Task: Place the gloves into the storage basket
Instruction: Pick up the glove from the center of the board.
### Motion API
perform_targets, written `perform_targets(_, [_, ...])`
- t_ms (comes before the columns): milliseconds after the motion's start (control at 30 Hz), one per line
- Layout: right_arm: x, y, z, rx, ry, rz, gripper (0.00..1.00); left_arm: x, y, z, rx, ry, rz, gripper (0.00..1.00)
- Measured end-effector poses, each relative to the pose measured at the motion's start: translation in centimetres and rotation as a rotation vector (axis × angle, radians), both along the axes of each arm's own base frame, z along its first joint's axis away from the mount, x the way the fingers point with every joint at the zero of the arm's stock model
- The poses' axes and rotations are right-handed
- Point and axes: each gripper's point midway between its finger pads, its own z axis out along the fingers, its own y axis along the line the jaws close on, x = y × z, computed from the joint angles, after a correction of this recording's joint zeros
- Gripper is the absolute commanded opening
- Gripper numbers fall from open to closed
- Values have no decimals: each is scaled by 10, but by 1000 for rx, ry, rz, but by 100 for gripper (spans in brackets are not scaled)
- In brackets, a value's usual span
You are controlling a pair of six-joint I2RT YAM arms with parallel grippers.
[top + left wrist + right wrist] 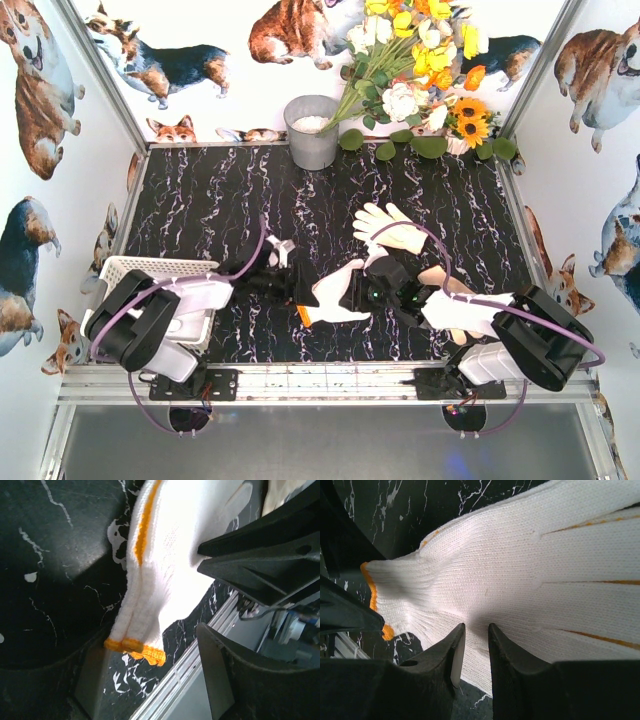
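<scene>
Looks like mid-handover. Holding one white glove point(335, 295) just off the tabletop point(210, 200), well right of the storage basket point(128, 268); not yet in. Pinched by right gripper point(476, 630), jaws clamped on a fold of the palm. Flanked by left gripper point(200, 594) on the basket side, jaws wide apart, gripping nothing. Next, probably: close left on the cuff, release right, carry across to the basket. Limp ribbed knit, orange cuff trim and finger seams. Farther right of the basket, flat cream gloves point(390, 228). Basket itself: shallow white lattice plastic.
</scene>
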Motion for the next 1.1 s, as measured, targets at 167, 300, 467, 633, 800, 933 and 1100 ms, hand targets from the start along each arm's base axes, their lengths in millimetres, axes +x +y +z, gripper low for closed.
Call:
perform_targets(167, [2,0,-1,4,13,-25,28,3,-2,0,-89,34,149,59])
perform_targets(300, [4,2,-2,7,18,-33,28,7,1,1,-128,55,263,58])
perform_targets(467, [8,5,-2,6,24,-45,28,10,-6,5,-148,46,356,57])
perform_targets(633, [9,4,-2,9,33,-63,28,4,-20,7,-159,48,374,55])
perform_targets(800, [10,4,-3,11,36,-73,27,7,-14,1,-141,57,448,48])
perform_targets(933, [10,4,-3,11,37,-75,27,9,-9,4,-138,45,495,32])
perform_targets(1100, [10,4,-3,11,38,-79,27,12,-4,12,-138,18,523,14])
